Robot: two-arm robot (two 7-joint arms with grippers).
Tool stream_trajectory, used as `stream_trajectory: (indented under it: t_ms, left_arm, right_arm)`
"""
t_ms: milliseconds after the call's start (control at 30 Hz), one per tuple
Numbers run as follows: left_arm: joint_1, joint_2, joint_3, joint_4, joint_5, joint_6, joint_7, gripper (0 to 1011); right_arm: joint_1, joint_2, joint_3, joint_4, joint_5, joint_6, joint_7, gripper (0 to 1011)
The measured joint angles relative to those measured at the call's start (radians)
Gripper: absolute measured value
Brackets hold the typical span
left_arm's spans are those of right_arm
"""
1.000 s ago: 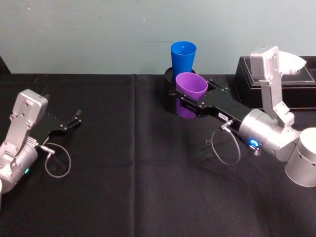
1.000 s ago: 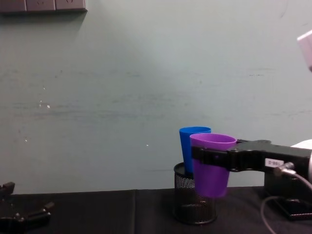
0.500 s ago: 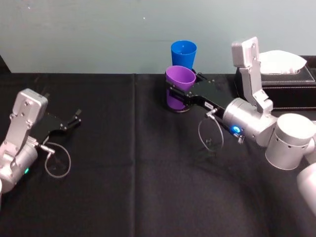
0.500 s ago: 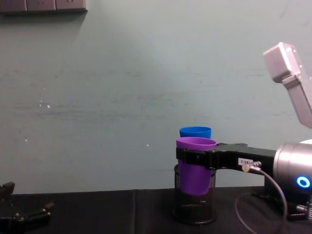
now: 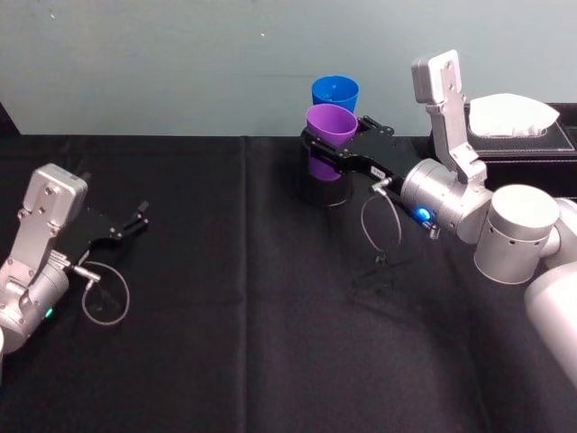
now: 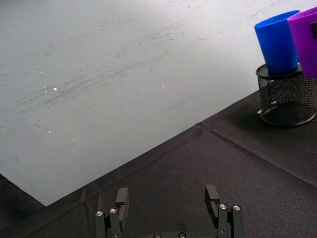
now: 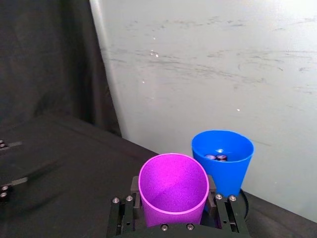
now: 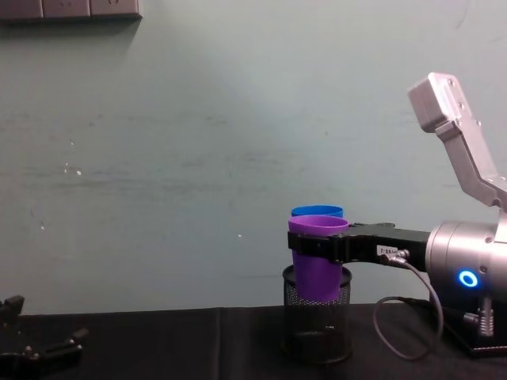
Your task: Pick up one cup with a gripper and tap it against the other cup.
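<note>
Nearest me, at about 8 o'clock on the black-clothed bench [image 5: 234, 343], my left hand [image 6: 167, 198] lies parked with its fingers spread apart and nothing between them. I judge it idle because this job needs one arm.

My right arm comes in from 4 o'clock and reaches toward 12. The right hand [image 5: 326, 155] is clamped on the purple tumbler [image 7: 173, 191], one finger on each side of the wall below the rim. Gripped there, the tumbler is upright with its mouth up, and its far side is left bare to meet the other cup. It is off the bench, its base hanging over the near rim of the black mesh pen holder [image 8: 317, 328].

Just beyond, at 12 o'clock, the blue tumbler [image 7: 223, 163] stands upright on top of that pen holder, which lifts its rim slightly above the purple one. I think the holder does not steady it, so a hard knock could tip it.

From the chest view the two overlap; from the wrist they sit just beside each other. I cannot tell whether the walls touch, so I judge the tap is at contact or one short push toward 12 away.
</note>
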Motion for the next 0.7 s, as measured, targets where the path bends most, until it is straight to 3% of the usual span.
stream_trajectory:
  t_ms: [400,700]
  left_arm:
    - [0.000,0.000,0.000,0.000,0.000,0.000,0.000,1005]
    - [0.000,0.000,0.000,0.000,0.000,0.000,0.000,1005]
  right_arm:
    - [0.048,-0.042,0.023,0.095,-0.029,-0.022,-0.009,735]
    - [0.068,-0.064,0.035,0.127,-0.042,-0.029,-0.007,735]
